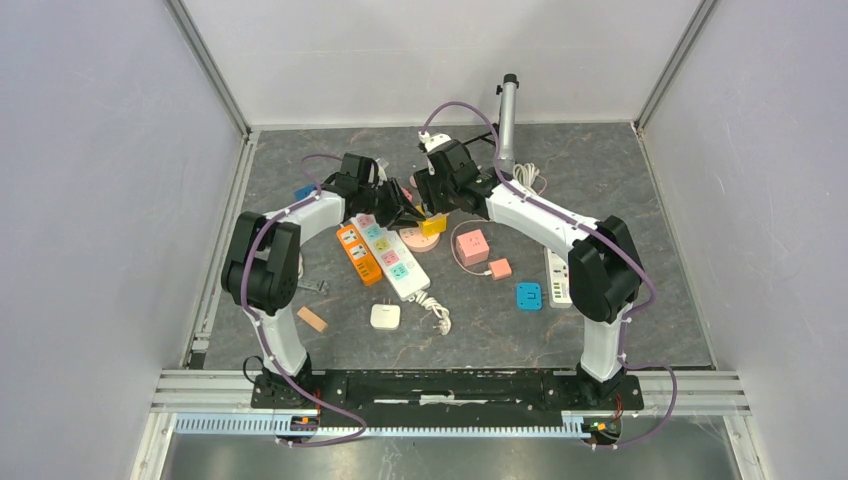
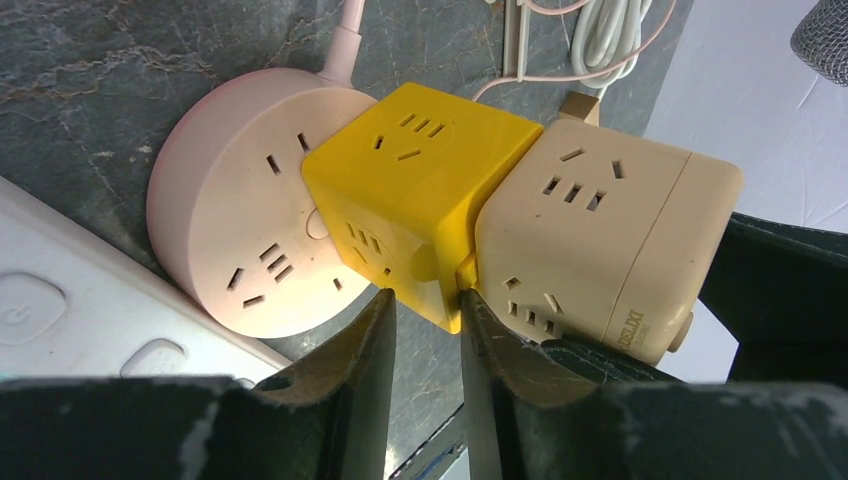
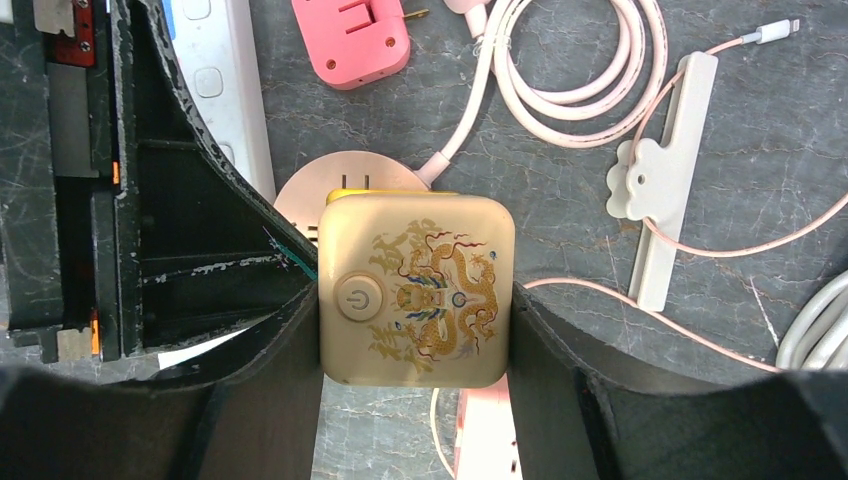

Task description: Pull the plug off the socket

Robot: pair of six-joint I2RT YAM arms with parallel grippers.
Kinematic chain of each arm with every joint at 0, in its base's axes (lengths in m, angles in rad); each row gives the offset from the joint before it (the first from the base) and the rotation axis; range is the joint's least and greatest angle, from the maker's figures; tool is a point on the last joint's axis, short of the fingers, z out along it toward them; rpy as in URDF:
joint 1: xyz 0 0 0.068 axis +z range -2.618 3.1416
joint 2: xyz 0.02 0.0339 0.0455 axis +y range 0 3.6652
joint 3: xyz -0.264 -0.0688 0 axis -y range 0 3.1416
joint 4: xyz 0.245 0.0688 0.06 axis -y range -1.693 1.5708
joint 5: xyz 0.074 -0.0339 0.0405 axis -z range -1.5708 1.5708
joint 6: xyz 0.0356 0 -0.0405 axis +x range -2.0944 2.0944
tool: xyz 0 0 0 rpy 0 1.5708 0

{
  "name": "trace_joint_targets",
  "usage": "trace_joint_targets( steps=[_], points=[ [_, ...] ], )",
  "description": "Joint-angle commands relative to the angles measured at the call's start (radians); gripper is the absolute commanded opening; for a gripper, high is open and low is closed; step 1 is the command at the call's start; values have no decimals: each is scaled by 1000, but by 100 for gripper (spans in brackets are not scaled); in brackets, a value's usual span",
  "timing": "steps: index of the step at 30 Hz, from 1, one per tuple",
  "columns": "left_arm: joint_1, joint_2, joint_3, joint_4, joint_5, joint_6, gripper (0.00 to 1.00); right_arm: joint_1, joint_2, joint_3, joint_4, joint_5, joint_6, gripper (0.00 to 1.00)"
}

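Right wrist, hand (image 3: pixel 415 335) clamping glossy beige cube (image 3: pixel 418 265)

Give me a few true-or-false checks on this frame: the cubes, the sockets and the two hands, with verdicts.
1. The right hand clamps the beige cube from both sides. True.
2. The beige cube is joined to a yellow cube. True.
3. The yellow cube sits on a white power strip. False: it sits over the round pink socket.
4. The pink adapter is plugged into a socket. False: it lies loose on the table, prongs bare.
5. The left hand is far from both cubes. False: it is right at the yellow cube's lower corner.
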Motion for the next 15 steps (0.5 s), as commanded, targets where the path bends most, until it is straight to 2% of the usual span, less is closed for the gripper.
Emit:
trace_joint_targets(
  steps=[1, 7, 10, 15],
  points=[
    [1, 28, -62, -108, -226, 13, 34, 6, -89, 15, 65, -78, 48, 0],
    [1, 33, -95, -114, -234, 7, 33, -6, -164, -103, 215, -92, 87, 0],
    [0, 38, -86, -123, -236, 7, 32, -5, -146, -101, 208, -96, 71, 0],
    [0, 41, -77, -131, -239, 9, 31, 2, -143, -151, 238, 22, -10, 0]
  ],
)
